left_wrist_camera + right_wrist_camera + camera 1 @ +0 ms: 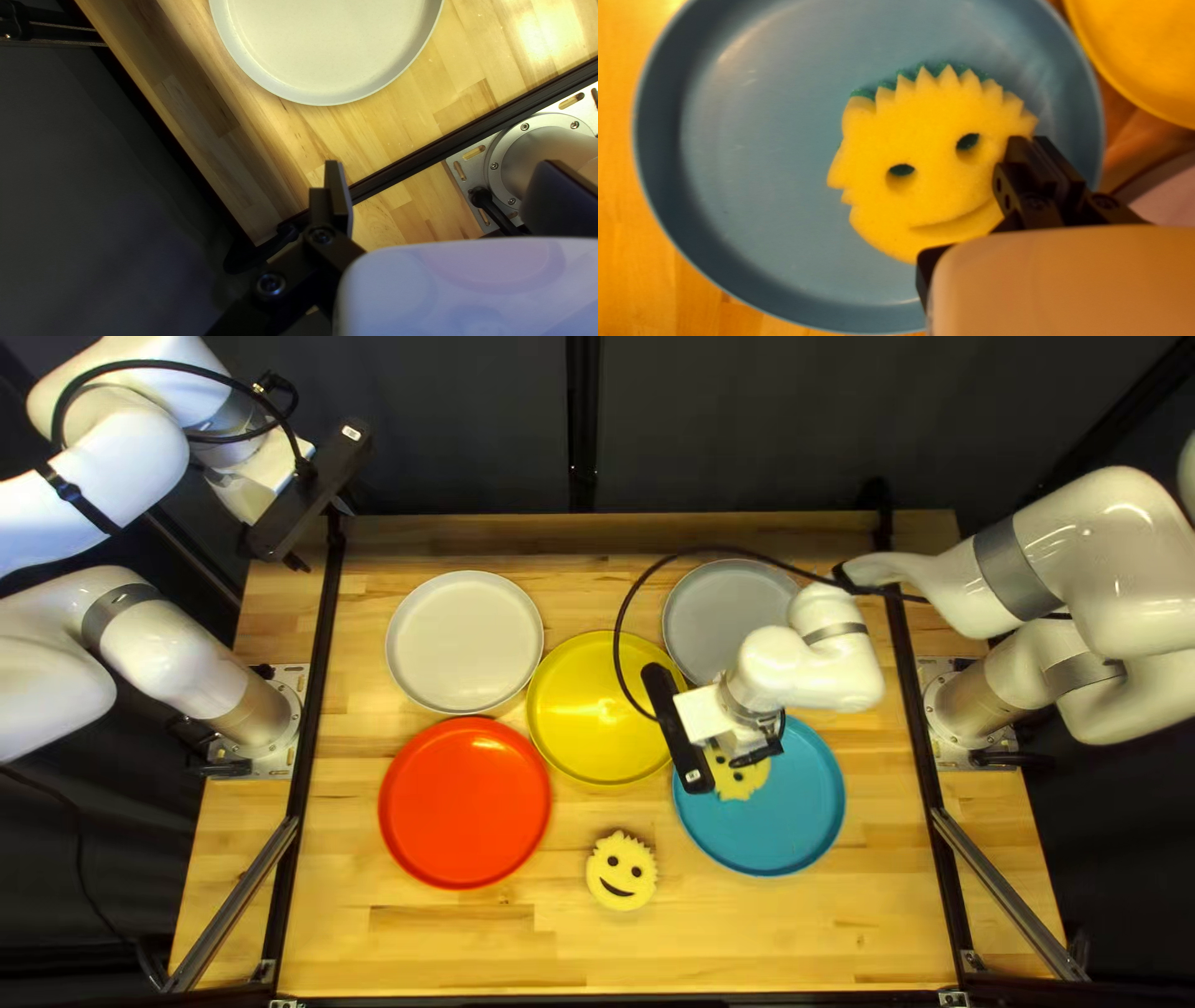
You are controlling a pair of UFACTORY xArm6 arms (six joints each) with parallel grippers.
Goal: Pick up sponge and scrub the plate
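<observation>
Right wrist view: the right gripper [1035, 144] appears to pinch the edge of one smiling sponge [934, 199], which is inside the blue plate [753, 155], green layer down. Scrubbing looks like the step in hand; next calls for light pressure and short strokes within the rim, keeping that slim hold. A second sponge [621, 871] sits on the bench [747, 946]. The left gripper [443, 165] is spread, beside the pale plate [330, 50], grasping nothing.
</observation>
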